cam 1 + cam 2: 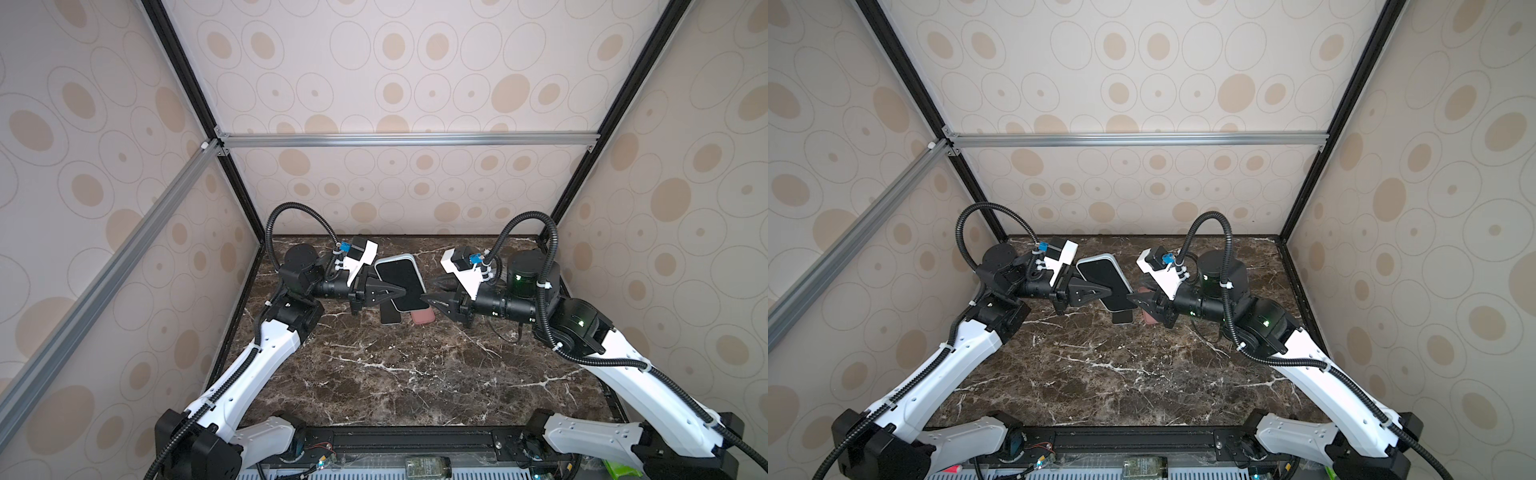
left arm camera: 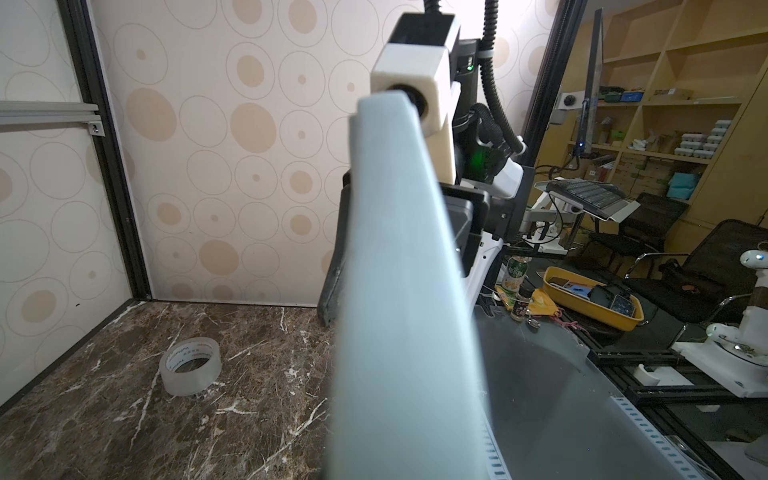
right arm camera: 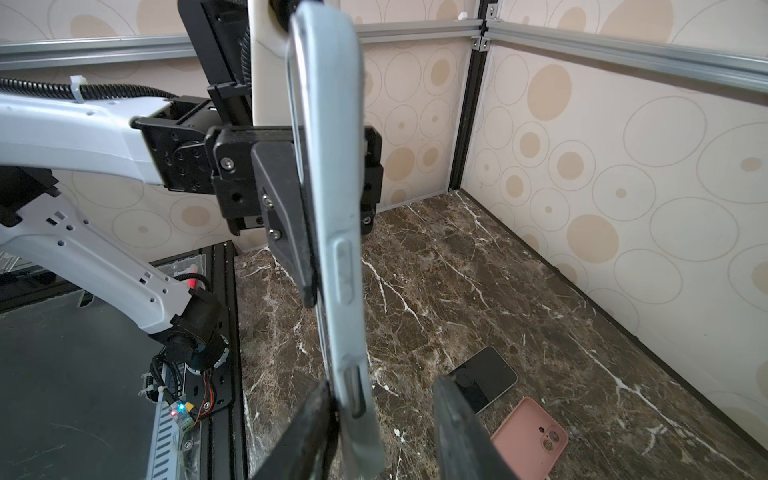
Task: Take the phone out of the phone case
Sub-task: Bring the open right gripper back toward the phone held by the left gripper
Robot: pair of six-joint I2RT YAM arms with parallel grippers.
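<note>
Pale-blue phone case (image 3: 332,166), pinched by left claw (image 1: 400,292), sits within right claw (image 3: 382,399).

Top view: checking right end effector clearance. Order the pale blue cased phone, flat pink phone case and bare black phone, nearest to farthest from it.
1. Pale blue cased phone: aloft, at the right end effector.
2. Flat pink phone case: lying just beneath it.
3. Bare black phone: lying farther left.

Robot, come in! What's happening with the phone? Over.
Left pincer shut on cased phone, held off table. Right pincer open, straddling its end. Bare phone, pink case lying underneath.
</note>
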